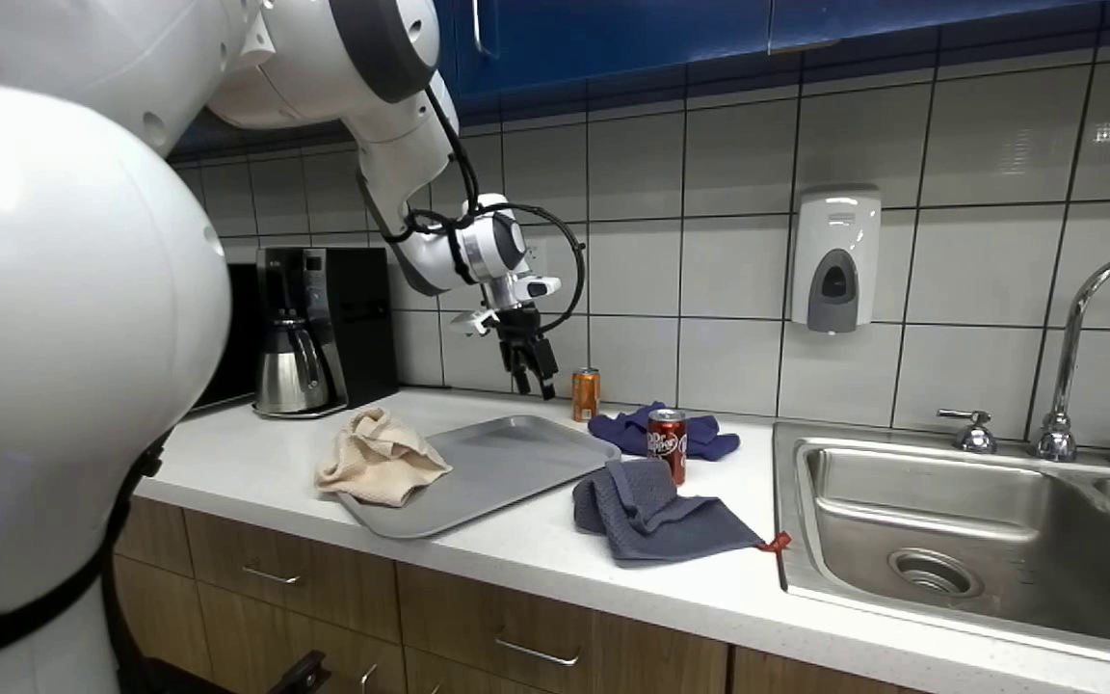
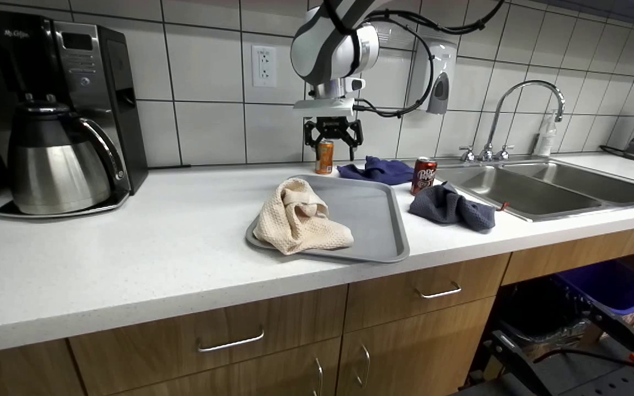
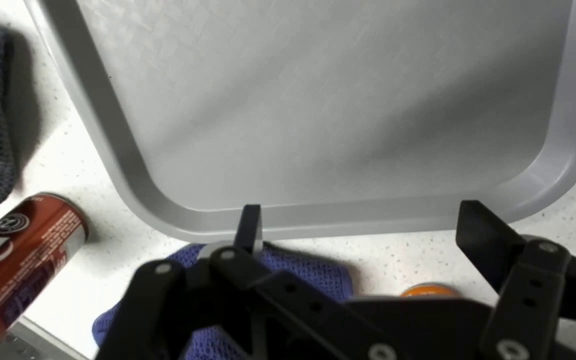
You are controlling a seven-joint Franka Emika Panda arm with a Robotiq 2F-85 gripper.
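The gripper (image 3: 360, 220) hangs, fingers spread wide and holding nothing, above the rear rim of a gray tray (image 2: 366, 203) whose front end lies near the front edge of the counter (image 2: 185, 247); a hard bump could shove it over. Just behind, a low swing might topple the orange can (image 1: 586, 395) or snag the purple cloth (image 2: 383, 171). Open room stretches toward the coffee maker (image 2: 110, 99); the tiled wall (image 1: 632, 270) bounds the back.
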